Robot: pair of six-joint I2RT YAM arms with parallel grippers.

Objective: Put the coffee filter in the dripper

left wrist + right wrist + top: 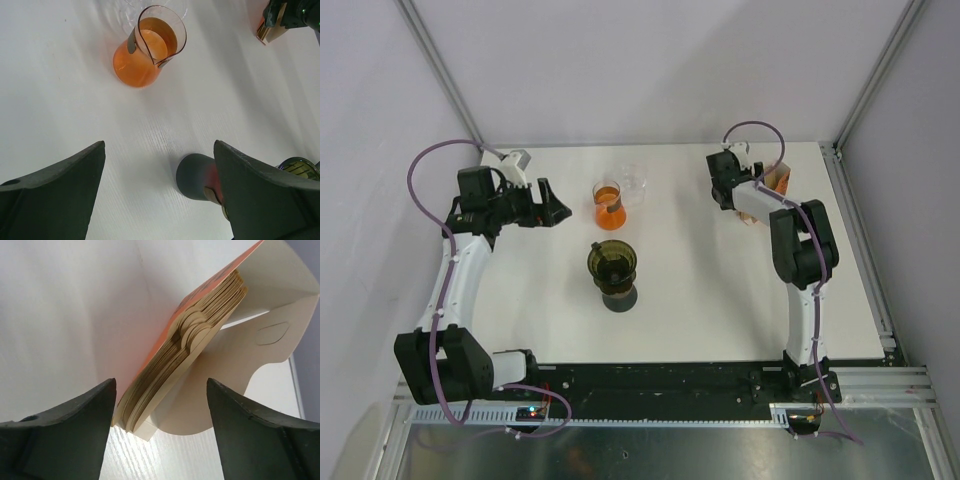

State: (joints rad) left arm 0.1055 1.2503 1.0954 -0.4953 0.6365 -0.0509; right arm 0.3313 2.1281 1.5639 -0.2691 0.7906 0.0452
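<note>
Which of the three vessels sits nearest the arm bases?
The dark olive dripper, alone in front; the orange-filled glass carafe and the clear glass stand farther back.

white tabletop (720,300). the glass carafe (608,203) holds orange liquid. translucent olive-green dripper (612,262) on a dark grey base. pale tan coffee filters (190,345) in a white pack (270,340) with an orange face. left gripper (159,150) and right gripper (161,385) are dark grey; the cables (420,165) are purple.
</note>
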